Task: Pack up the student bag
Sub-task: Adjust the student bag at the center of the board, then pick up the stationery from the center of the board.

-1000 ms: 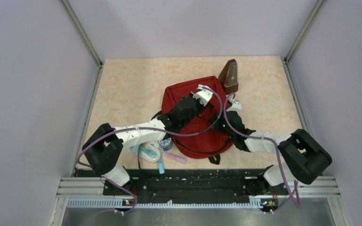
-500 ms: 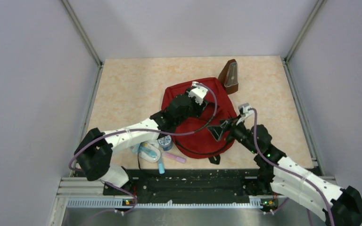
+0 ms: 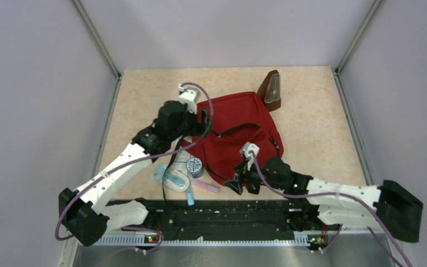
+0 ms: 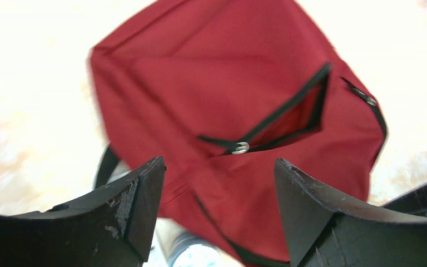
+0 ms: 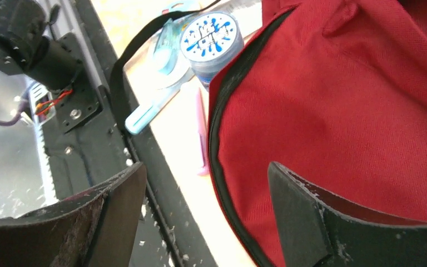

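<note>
The student bag [image 3: 239, 130] is a red backpack lying flat in the middle of the table, with a zipped pocket gaping open [image 4: 292, 114] and its metal zip pull [image 4: 241, 147] showing. My left gripper [image 3: 203, 119] hovers at the bag's left edge, open and holding nothing [image 4: 219, 186]. My right gripper [image 3: 243, 182] is low at the bag's near edge, also open and empty [image 5: 205, 186], with the bag's black-piped rim [image 5: 222, 128] between its fingers' line of sight.
A brown metronome [image 3: 271, 90] stands behind the bag. Left of the bag's near side lie a round blue-and-white tin [image 3: 194, 167], a clear case [image 3: 169, 178], a pink pen [image 3: 205, 186] and a blue pen [image 3: 190, 196]. A black strap [image 5: 125, 61] trails toward the base rail.
Both grippers opened and came off the top of the bag. The left arm swung to the bag's left side, the right drew back to its near edge. The bag's open pocket is now uncovered.
</note>
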